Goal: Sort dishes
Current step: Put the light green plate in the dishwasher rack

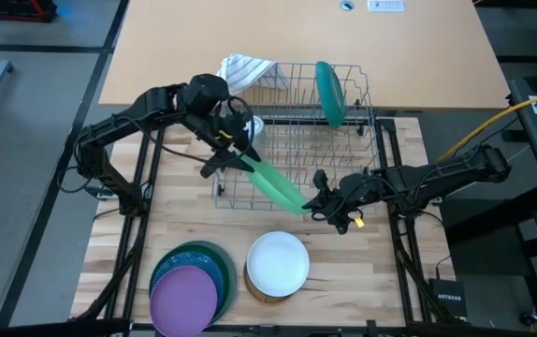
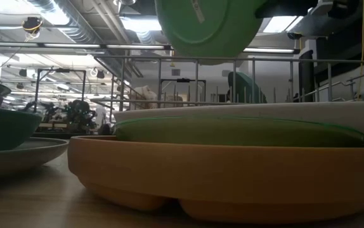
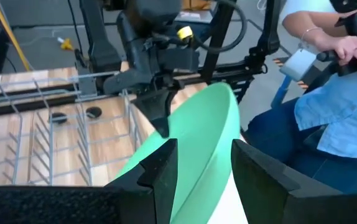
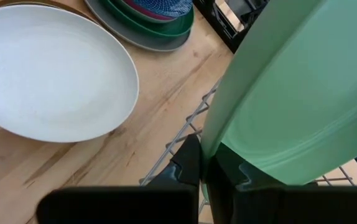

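Note:
A light green plate [image 1: 273, 183] hangs in the air over the near edge of the wire dish rack [image 1: 343, 140], steeply tilted; the low view shows its underside [image 2: 207, 25] high above the table. My left gripper [image 1: 234, 150] is open around its far-left rim and my right gripper [image 1: 320, 201] has its near-right rim. A teal plate [image 1: 329, 94] stands on edge in the rack's far right slots. A white plate [image 1: 278, 262] lies on a green plate and a tan dish [image 2: 220, 177]. A purple plate [image 1: 184, 298] tops a stack near the left corner. My left gripper [image 3: 206, 171] has its two fingers open around the green plate's rim [image 3: 197, 155], reaching from the table's far left, slanting down. The plate is lifted clear and tilted. My right gripper [image 4: 206, 171] pinches the opposite rim [image 4: 213, 146] between nearly closed fingers, coming from the table's right.
A striped cloth [image 1: 245, 70] lies at the rack's far left corner. The stack of teal, green and blue plates [image 1: 198, 267] sits left of the white plate. A seated person [image 3: 328, 118] in blue shows beyond the table's near right side. Bare wood lies between the rack and the stacks.

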{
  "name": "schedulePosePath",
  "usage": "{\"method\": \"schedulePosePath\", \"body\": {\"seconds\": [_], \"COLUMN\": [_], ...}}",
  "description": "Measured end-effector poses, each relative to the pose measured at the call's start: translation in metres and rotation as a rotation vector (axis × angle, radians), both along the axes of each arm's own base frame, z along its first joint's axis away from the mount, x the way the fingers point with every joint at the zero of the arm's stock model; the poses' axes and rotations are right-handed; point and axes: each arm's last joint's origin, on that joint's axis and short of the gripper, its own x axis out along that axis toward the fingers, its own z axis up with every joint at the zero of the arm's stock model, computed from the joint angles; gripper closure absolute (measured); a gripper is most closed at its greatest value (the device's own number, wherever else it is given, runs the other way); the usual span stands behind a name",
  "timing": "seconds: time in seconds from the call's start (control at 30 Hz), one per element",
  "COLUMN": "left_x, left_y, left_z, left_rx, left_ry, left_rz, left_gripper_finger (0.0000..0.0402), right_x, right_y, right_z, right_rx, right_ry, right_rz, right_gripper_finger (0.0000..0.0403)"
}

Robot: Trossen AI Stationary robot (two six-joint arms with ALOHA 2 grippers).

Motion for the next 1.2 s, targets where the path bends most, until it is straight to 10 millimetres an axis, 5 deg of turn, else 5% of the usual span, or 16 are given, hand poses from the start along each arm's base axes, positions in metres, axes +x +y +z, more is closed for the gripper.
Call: {"method": "schedulePosePath", "body": {"seconds": [0.8, 1.2], "left_x": [0.001, 0.005], "left_y": [-0.016, -0.034], "left_z": [-0.021, -0.024], "left_rx": [-0.101, -0.053], "left_ry": [0.174, 0.146], "left_rz": [-0.084, -0.211], "left_gripper_finger": [0.0267, 0.0379], "right_x": [0.002, 0.002], "right_y": [0.001, 0.001], "right_z": [0.003, 0.003], "right_rx": [0.02, 0.016], "right_ry": [-0.036, -0.038], "right_rz": [0.027, 0.023], "right_gripper_finger": [0.039, 0.0385]}}
